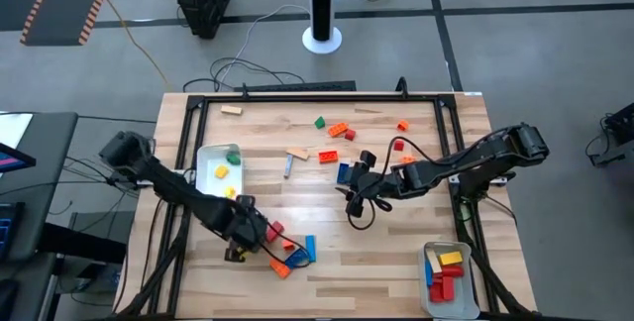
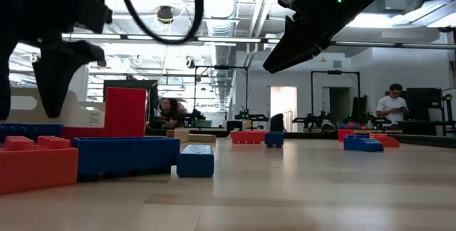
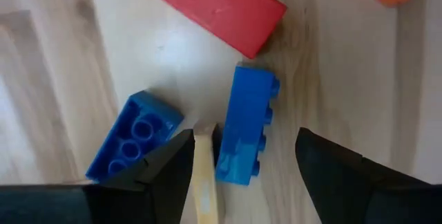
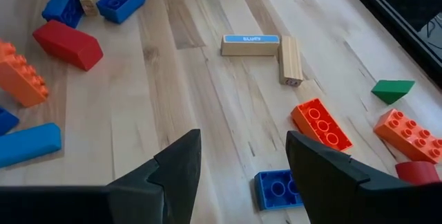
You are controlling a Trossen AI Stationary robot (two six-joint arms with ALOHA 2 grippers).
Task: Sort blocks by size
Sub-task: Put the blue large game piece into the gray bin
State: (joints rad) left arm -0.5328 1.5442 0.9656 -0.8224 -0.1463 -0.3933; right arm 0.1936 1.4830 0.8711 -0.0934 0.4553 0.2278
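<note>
Blocks lie scattered on the wooden table. Near the front left, my left gripper (image 1: pixel 239 247) points down, open, over a cluster. A blue brick (image 3: pixel 245 131) on its side lies between the fingers. A thin wooden bar (image 3: pixel 204 175) stands by one finger, with an upturned blue brick (image 3: pixel 135 144) and a red block (image 3: pixel 217 10) close by. My right gripper (image 1: pixel 354 202) hangs open over the table's middle, above a blue brick (image 4: pixel 276 186). Orange bricks (image 4: pixel 321 124), a green wedge (image 4: pixel 392 89) and a wooden bar (image 4: pixel 290 59) lie beyond it. My left gripper comes from above, its fingers on either side of the blue brick, with room left beside the brick. One finger (image 3: pixel 173 165) stands right against the thin wooden bar; whether it touches the bar, I cannot tell.
A white tray (image 1: pixel 203 153) at the left holds green and yellow blocks. Another white tray (image 1: pixel 428 260) at the front right holds red, yellow and blue ones. A black frame runs around the table. More blocks lie toward the far edge (image 1: pixel 337 131).
</note>
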